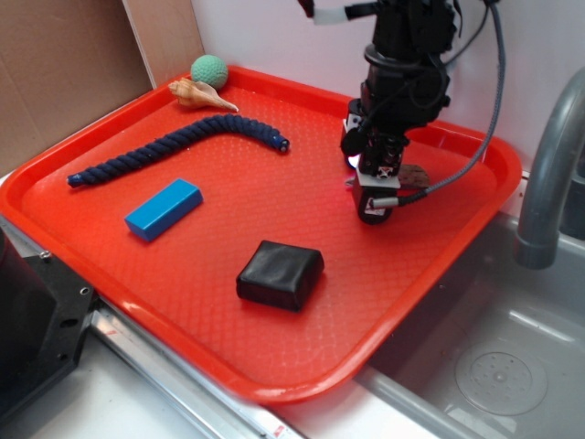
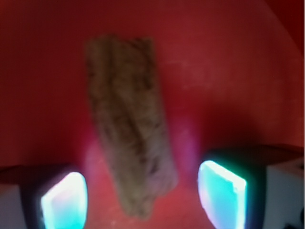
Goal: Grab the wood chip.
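The wood chip [image 2: 128,124] fills the middle of the wrist view, a rough brown-grey slab lying flat on the red tray [image 2: 228,71], its narrow end between my two glowing pads [image 2: 221,191]. My gripper [image 2: 143,195] is open, with a gap on each side of the chip. In the exterior view the gripper [image 1: 370,187] stands low over the tray's far right part, and only a small brown bit of the wood chip [image 1: 416,173] shows behind it.
On the red tray [image 1: 201,274] lie a blue block [image 1: 164,208], a dark blue rope [image 1: 174,144], a black pouch [image 1: 280,273], a beige seashell [image 1: 199,94] and a green ball [image 1: 209,69]. A sink with a grey faucet [image 1: 548,174] lies to the right.
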Controlling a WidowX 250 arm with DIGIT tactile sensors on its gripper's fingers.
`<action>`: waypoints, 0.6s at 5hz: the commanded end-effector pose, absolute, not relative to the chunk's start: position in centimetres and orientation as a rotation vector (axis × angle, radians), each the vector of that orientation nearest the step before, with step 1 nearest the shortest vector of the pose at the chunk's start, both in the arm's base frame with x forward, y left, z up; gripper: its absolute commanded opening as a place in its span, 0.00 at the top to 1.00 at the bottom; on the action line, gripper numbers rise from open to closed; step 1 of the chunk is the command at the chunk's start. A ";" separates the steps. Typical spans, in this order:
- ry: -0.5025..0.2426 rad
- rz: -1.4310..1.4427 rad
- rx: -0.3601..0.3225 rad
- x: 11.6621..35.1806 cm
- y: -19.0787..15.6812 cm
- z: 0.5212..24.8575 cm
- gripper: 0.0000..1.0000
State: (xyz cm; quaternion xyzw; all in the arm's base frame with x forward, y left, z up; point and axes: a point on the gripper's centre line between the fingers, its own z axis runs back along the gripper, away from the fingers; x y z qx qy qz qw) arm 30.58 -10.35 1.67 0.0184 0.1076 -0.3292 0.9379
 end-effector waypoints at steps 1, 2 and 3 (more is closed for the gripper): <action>0.079 -0.746 0.070 33.7 -13.5 1.6 0.00; 0.098 -0.743 0.041 33.9 -13.1 0.9 1.00; 0.111 -0.736 0.017 33.5 -13.0 1.4 1.00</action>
